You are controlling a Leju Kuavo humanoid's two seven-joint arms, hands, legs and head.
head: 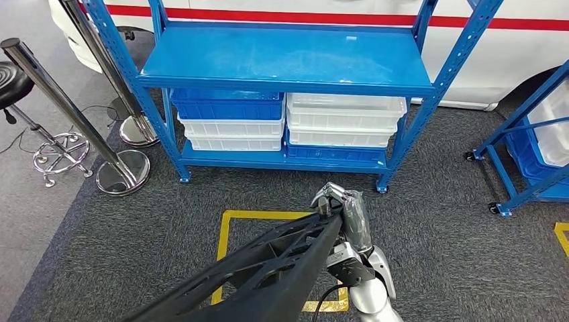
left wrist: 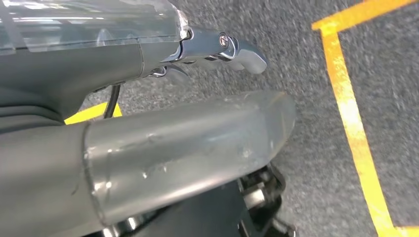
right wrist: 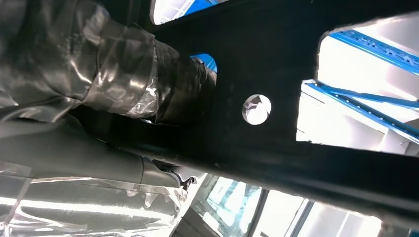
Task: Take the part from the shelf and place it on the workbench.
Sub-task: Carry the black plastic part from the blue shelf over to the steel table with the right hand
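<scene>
The part [head: 268, 268] is a long black lattice frame that runs from the lower left of the head view up to the middle. My right hand [head: 349, 215] grips its far end above the carpet, in front of the blue shelf [head: 282, 57], whose top board is bare. In the right wrist view, taped fingers [right wrist: 123, 84] wrap through an opening in the black part [right wrist: 276, 148]. In the left wrist view my left hand [left wrist: 173, 148] hangs over the carpet with a dark piece [left wrist: 207, 212] under its thumb. Whether it holds that piece is unclear.
Blue and white bins [head: 342, 117] fill the shelf's lower levels. Chrome stanchions [head: 124, 174] and a stool [head: 13, 80] stand at the left, and a second blue rack [head: 530, 134] at the right. A yellow square [head: 228, 221] marks the carpet. A white vehicle [head: 470, 54] is behind.
</scene>
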